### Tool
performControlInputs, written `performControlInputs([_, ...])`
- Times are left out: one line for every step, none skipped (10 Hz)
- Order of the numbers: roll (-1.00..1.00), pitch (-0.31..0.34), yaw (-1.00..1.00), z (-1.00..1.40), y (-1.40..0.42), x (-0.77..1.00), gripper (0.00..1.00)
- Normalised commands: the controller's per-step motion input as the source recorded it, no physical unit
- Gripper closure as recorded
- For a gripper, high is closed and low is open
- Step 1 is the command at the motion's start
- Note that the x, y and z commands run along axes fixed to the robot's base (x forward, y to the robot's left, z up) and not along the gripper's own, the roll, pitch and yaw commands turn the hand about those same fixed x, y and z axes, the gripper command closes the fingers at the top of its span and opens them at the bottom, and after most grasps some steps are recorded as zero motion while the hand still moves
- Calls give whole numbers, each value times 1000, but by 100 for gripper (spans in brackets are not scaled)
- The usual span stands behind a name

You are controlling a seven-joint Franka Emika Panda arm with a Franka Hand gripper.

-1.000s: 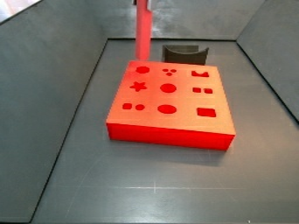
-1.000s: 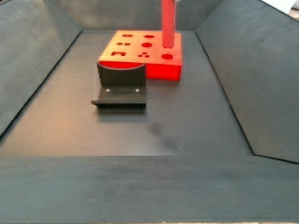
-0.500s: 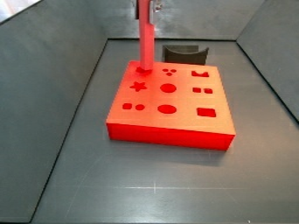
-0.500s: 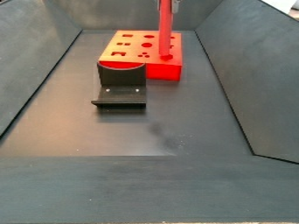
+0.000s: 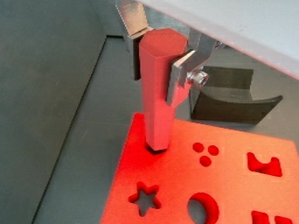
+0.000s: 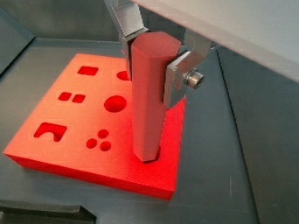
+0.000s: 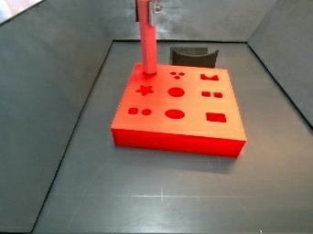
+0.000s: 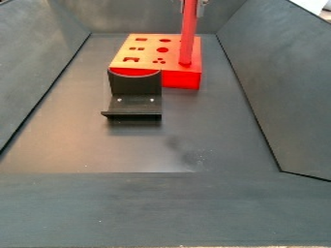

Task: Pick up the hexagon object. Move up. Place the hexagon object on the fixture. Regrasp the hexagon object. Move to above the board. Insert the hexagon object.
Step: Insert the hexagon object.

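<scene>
The hexagon bar (image 5: 156,92) stands upright, its lower end at a corner hole of the board (image 7: 184,114); it looks rigid, light and smooth-sided, so opposite flats near the top suit best; the gripper (image 5: 163,66) pinches it there; the fixture (image 8: 134,92) stands apart.

A robotics test cell, by the look of it: a bare grey floor (image 8: 168,126) walled by sloping grey panels (image 8: 39,68), holding only a fixture (image 8: 134,92), a cut-out board (image 7: 178,105) and a pincer (image 5: 163,66) overhead.
</scene>
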Motion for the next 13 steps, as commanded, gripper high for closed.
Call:
performControlInputs([-46, -156, 86, -40, 0, 0, 100])
performControlInputs([-46, -111, 97, -54, 0, 0, 100])
performControlInputs([-23, -64, 63, -91, 0, 0, 100])
performControlInputs([0, -29, 49, -80, 0, 0, 100])
performControlInputs([0, -19, 51, -74, 0, 0, 100])
performControlInputs([0, -20, 46, -91, 0, 0, 100])
performControlInputs([-26, -39, 40, -120, 0, 0, 100])
performControlInputs([-53, -29, 29, -134, 0, 54, 100])
performControlInputs([-56, -34, 17, -97, 0, 23, 100])
performControlInputs([-61, -39, 29, -106, 0, 11, 100])
performControlInputs([-79, -47, 31, -97, 0, 51, 100])
performControlInputs([-87, -46, 17, -80, 0, 91, 100])
performControlInputs([-86, -53, 54, -51, -31, 111, 100])
